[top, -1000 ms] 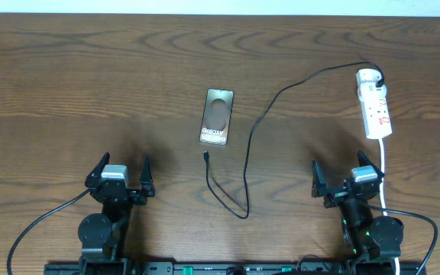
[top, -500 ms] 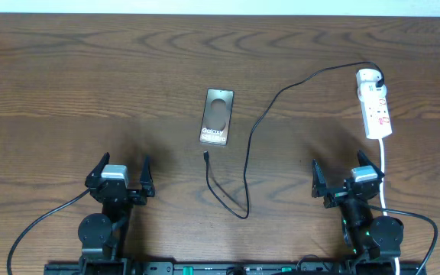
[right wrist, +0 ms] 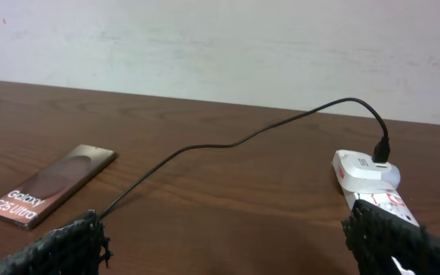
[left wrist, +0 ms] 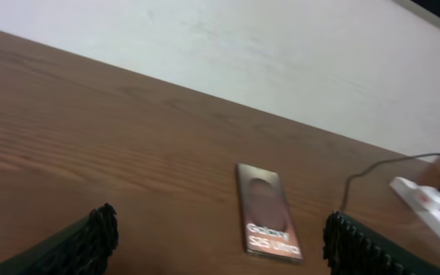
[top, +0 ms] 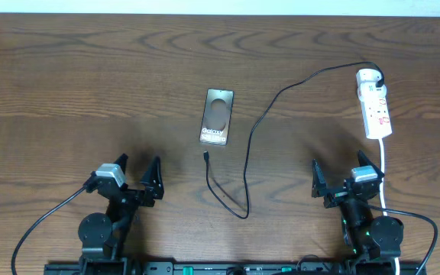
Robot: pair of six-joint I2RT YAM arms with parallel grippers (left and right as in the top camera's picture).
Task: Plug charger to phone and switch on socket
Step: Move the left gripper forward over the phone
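The brown wooden worktop (top: 67, 76) is unchanged, but the left fingers (top: 156, 171), spread and empty, have swung right toward the phone (top: 218, 117) at centre, likely beginning the reach. The charger (top: 248, 145) tip lies unplugged just near of the phone. The right fingers (top: 316, 174) stay open, near the socket (top: 376, 111).

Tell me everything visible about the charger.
The charger is a thin black cable lying slack on the wooden table. Its small black connector tip rests free just short of the near edge of the phone, not plugged in. From there the cable loops toward the robot, doubles back, and curves away to a white adapter seated at the far end of the socket strip. Nothing grips it.
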